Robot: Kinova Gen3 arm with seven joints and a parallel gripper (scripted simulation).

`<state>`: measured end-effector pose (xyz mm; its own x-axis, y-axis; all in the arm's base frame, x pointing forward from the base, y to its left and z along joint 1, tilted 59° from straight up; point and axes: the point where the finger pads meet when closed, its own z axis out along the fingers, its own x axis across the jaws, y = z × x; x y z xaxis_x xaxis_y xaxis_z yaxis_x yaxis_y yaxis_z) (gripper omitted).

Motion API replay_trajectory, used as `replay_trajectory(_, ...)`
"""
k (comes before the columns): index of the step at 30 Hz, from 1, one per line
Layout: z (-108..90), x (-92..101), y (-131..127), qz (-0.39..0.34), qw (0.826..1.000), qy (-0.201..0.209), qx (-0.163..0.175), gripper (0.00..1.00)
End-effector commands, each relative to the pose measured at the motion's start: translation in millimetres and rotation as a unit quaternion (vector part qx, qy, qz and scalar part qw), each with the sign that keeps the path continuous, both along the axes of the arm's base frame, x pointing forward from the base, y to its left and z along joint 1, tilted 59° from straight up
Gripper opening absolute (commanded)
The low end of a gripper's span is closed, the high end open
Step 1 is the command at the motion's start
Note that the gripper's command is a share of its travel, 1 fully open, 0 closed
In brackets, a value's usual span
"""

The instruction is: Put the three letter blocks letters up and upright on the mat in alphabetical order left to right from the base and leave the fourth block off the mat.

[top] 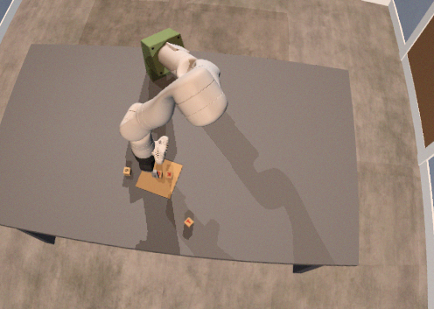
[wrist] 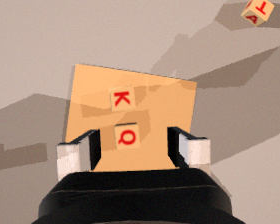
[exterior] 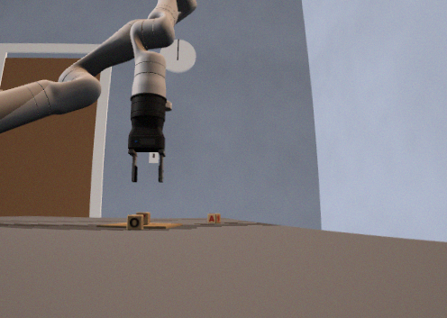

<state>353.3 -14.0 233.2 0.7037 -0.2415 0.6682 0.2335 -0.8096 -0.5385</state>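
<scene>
"Watching the claw from my desk, I see its fingers wide apart with nothing between them, high over the mat. What worries you?"

"The T block, mostly. It lies off the mat, beyond its far side from the base, and sits skewed. I'd judge it's the next one to fetch. If I grip it across its corners, it could twist or slip, and then the letter lands crooked."

"And the two already placed?"

"The K block and the Q block are on the mat, side by side with a small gap. From the base, K is on the left, so T belongs to the right of Q. Both look upright to me. My fear is Q: fingers set down too close to it could shove it into K or bend the row."

"Is there space for T?"

"Probably, but Q's free side isn't generous. Too far out and T overhangs the edge; catch that edge with a fingertip and I might drag the mat, blocks and all."

"What about the spare block?"

"It's off the mat, near that same side, with an O on one side face. I can't read its top. I'd leave it alone, though a low, careless swing could knock it onto the mat."
</scene>
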Motion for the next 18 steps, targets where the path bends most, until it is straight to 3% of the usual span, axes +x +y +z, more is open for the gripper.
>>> replay_trajectory(1, 3.5, 3.0, -3.2, -0.011, 1.0, 0.007, 0.009, 1.0)
replay_trajectory(18, 23.3, 16.3, -5.1, -0.069, 0.993, 0.058, 0.076, 1.0)
